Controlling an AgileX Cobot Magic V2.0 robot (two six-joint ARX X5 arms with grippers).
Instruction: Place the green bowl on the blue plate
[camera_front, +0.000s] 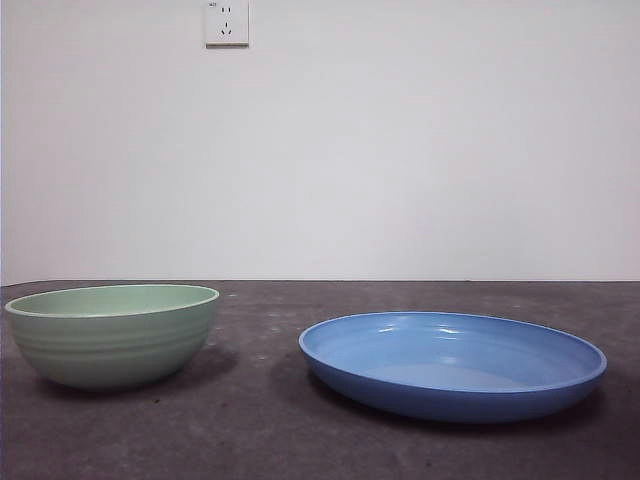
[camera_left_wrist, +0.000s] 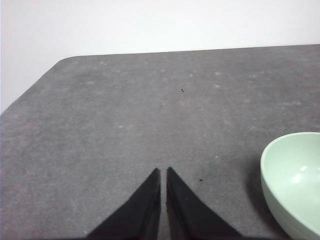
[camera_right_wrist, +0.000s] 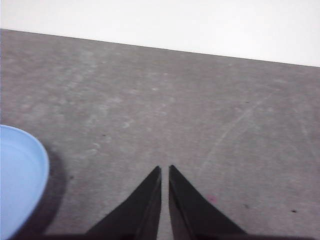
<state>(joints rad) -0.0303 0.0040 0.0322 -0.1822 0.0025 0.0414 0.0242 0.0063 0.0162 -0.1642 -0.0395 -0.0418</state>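
Front view: the green bowl (camera_front: 113, 334) stands upright on the dark surface (camera_front: 260, 420), apart from the blue plate (camera_front: 452, 364), beside it and empty. Left wrist view: the left gripper (camera_left_wrist: 163, 172) hangs near the bowl (camera_left_wrist: 295, 180), jaws nearly touching, holding nothing. Right wrist view: the right gripper (camera_right_wrist: 165, 170) hangs near the plate (camera_right_wrist: 20, 180), jaws likewise narrow and empty.

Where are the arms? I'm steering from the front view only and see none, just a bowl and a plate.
Observer: Both wait off the dishes. The left tool hangs over bare table, beside the green bowl.
Operator: Is it holding anything?
Observer: No, its jaws are shut on nothing.
Operator: And the other?
Observer: The right tool, also shut, hangs beside the blue plate, apart from it.
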